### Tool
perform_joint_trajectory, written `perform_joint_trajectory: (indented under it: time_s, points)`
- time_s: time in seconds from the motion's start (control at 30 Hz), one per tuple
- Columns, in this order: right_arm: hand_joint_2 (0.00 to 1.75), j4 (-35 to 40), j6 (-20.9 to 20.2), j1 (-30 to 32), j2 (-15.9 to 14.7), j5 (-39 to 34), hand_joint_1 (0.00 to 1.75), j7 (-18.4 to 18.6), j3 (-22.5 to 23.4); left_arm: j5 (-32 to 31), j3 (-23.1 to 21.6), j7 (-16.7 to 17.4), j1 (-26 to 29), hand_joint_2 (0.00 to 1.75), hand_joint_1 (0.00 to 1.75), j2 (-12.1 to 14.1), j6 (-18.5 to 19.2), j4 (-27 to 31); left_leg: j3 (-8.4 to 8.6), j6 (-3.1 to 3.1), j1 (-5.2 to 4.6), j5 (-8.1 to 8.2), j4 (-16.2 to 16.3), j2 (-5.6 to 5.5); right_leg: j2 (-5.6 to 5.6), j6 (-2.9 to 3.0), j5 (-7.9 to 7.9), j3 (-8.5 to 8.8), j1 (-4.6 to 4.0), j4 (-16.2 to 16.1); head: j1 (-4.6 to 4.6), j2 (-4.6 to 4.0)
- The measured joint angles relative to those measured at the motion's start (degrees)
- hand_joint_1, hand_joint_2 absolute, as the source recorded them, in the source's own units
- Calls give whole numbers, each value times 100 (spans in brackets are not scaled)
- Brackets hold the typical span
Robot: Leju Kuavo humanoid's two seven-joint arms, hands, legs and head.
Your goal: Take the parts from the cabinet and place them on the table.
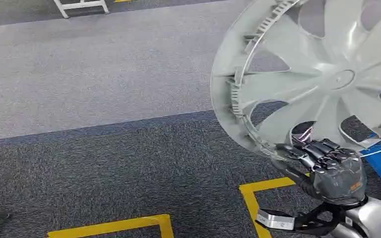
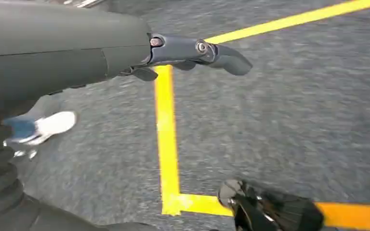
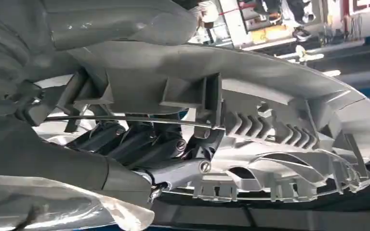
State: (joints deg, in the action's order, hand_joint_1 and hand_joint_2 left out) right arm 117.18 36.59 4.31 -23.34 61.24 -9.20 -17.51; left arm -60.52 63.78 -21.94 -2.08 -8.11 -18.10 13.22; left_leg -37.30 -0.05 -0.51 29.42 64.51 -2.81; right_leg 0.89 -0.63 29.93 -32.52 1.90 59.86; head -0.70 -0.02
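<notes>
**Right hand carries hubcap over carpet**

The right hand (image 1: 335, 171), lower right of the head view, grips the rim of the silver plastic spoked hubcap (image 1: 322, 74), which fills the upper right. The left hand (image 2: 192, 50) holds nothing, fingers (image 2: 229, 57) loosely extended above grey carpet (image 1: 104, 148) with yellow tape lines (image 1: 119, 225). No legible writing.

We're on a workshop or factory floor here: grey carpet (image 1: 104, 99) marked with yellow tape lines (image 1: 258, 191), and cluttered racks (image 3: 270, 19) in the background.
</notes>
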Motion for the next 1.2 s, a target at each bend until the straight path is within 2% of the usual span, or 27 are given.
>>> perform_joint_trajectory:
  time_s: [0.07, 0.1, 0.13, 0.17, 0.2, 0.23, 0.27, 0.3, 0.4, 0.43, 0.47, 0.5, 0.57, 0.6, 0.63, 0.67, 0.73, 0.77, 0.8, 0.83, 0.93, 1.0, 1.03, 1.1, 1.13, 1.17, 1.2]
  points:
    - [175, 2, 13, -10, 0, -39, 175, 0, 44, -33, -39, 247, -3, 175, 0, 35, 120, -2, -435, -38, 45, 398, 907, 188, -192, 39, 31, 25, -44, 0, 11, 0]
    - [175, 2, 9, -9, 0, -41, 175, -13, 50, -33, -41, 345, 1, 175, 0, 46, 184, -2, -575, -41, 54, 473, 1198, 210, -270, 45, 44, 35, -56, 0, 9, 0]
    - [175, 2, 9, -7, 0, -41, 175, -28, 48, -33, -41, 410, 10, 175, 0, 57, 231, -4, -595, -36, 57, 419, 1232, 213, -347, 47, 59, 50, -66, 0, 7, 0]
    - [175, 2, 9, -6, 2, -59, 175, -37, 50, -33, -41, 486, 27, 175, 0, 72, 271, -4, -497, -14, 55, 242, 1033, 214, -421, 45, 77, 68, -75, 0, 9, 0]
    - [175, 2, 11, -6, 0, -70, 175, -52, 59, -48, -41, 565, 41, 175, 0, 94, 314, -4, -291, 21, 40, -11, 615, 236, -493, 42, 97, 99, -79, 0, 9, 0]
    - [175, 4, 13, -7, 2, -76, 175, -63, 70, -61, -41, 631, 55, 175, 0, 111, 358, -4, -21, 70, 5, -274, 80, 341, -565, 32, 124, 138, -81, -1, 9, 0]
    - [175, 4, 13, -7, 2, -83, 175, -68, 83, -85, -41, 670, 61, 175, 0, 129, 382, -4, 163, 117, -56, -346, -312, 578, -628, 10, 151, 163, -79, -11, 11, 0]
    - [175, 6, 13, 0, 2, -89, 175, -70, 98, -118, -44, 730, 49, 175, 0, 149, 417, -4, 217, 142, -128, -274, -387, 684, -699, -27, 172, 176, -113, -13, 13, 0]
    - [175, 4, 7, -19, 2, -100, 175, -79, 114, -201, -50, 837, 81, 175, 0, 208, 454, -4, 199, 230, -169, -264, -479, 510, -901, -93, 176, 230, -93, -87, 2, 0]
    - [175, 6, 4, -16, 2, -100, 175, -87, 114, -238, -57, 843, 91, 175, 0, 214, 478, -4, 284, 277, -128, -309, -598, 444, -903, -136, 206, 279, -90, -108, 13, 0]
    - [175, -2, 0, -30, 4, -100, 175, -87, 114, -256, -70, 834, 116, 175, 0, 203, 518, -4, 349, 281, -101, -344, -681, 384, -522, -136, 267, 232, -61, -27, 29, 0]
    - [175, -2, 2, -37, 4, -105, 175, -92, 118, -278, -83, 828, 105, 175, 0, 207, 562, -4, 360, 299, -83, -349, -697, 336, -268, -128, 414, 112, -60, 225, 20, 0]
    - [175, -7, -4, -37, 4, -107, 175, -94, 131, -295, -94, 821, 53, 175, 0, 203, 581, -4, 364, 324, -66, -346, -694, 185, -111, -153, 772, -367, -62, 1111, 63, 0]
    - [175, -15, -9, -42, 4, -120, 175, -96, 129, -315, -107, 815, 39, 175, 0, 199, 623, -4, 366, 329, -66, -342, -688, 99, -99, -170, 862, -625, -61, 1509, 48, 0]
    - [175, -24, -13, -48, 4, -122, 175, -107, 129, -334, -133, 815, 40, 175, 0, 194, 656, -4, 372, 326, -64, -333, -679, 19, -99, -185, 801, -748, -61, 1614, 68, 0]
    - [175, -37, -24, -50, 4, -124, 175, -118, 129, -354, -153, 817, 42, 175, 0, 186, 658, -4, 386, 319, -50, -319, -668, -69, -98, -198, 593, -732, -54, 1451, 59, 0]
    - [175, -39, -31, -71, 4, -135, 175, -111, 129, -396, -184, 826, 43, 175, 0, 164, 699, -7, 398, 256, -2, -263, -593, -249, -21, -247, 3, -412, -7, 612, 63, 0]
    - [175, -44, -33, -100, 4, -144, 175, -109, 129, -411, -192, 832, 47, 175, 0, 166, 732, -7, 374, 199, 14, -203, -511, -330, 202, -289, -144, -239, 46, 184, 66, 0]
    - [175, -61, -42, -121, 4, -153, 175, -109, 124, -415, -194, 832, 28, 175, 0, 186, 736, -7, 309, 152, -2, -171, -417, -413, 436, -291, -17, -179, 51, 98, 92, 0]
    - [175, -65, -52, -127, 4, -164, 175, -107, 135, -445, -207, 843, 24, 175, 0, 186, 741, -7, 255, 140, 10, -186, -398, -497, 371, -215, -11, -143, 46, 127, 83, 0]
    - [175, -72, -63, -137, 4, -196, 175, -109, 133, -470, -225, 856, 86, 175, 0, 177, 693, -9, 215, 89, 37, -202, -413, -664, 171, -137, -16, -122, 41, 108, 61, 0]
    - [175, -70, -61, -115, 4, -201, 175, -94, 155, -470, -225, 839, 84, 175, 0, 159, 660, -13, 109, 25, -4, -27, -126, -35, 9, -36, -2, -67, 13, 73, 4, 0]
    - [175, -70, -59, -116, 4, -214, 175, -87, 162, -470, -225, 832, 64, 175, 0, 159, 651, -13, -82, 0, 6, 170, 266, 124, -82, -8, 9, -56, -8, 71, 15, 0]
    - [175, -70, -61, -109, 4, -207, 175, -90, 166, -470, -225, 830, 48, 175, 0, 151, 651, -13, -507, -6, 30, 514, 1121, 216, -248, 26, 37, -44, -37, 71, 9, 0]
    - [175, -70, -61, -96, 4, -207, 175, -105, 159, -470, -225, 830, 52, 175, 0, 144, 651, -13, -618, 2, 34, 522, 1314, 217, -331, 35, 50, -32, -50, 71, 9, 0]
    - [175, -70, -61, -88, 4, -210, 175, -109, 157, -478, -225, 832, 63, 175, 0, 136, 647, -13, -585, 24, 32, 407, 1236, 217, -406, 38, 69, -14, -65, 71, 7, 0]
    - [175, -70, -61, -88, 4, -207, 175, -111, 159, -481, -225, 832, 77, 175, 0, 135, 647, -13, -444, 60, 26, 184, 930, 224, -473, 40, 88, 10, -77, 71, 7, 0]
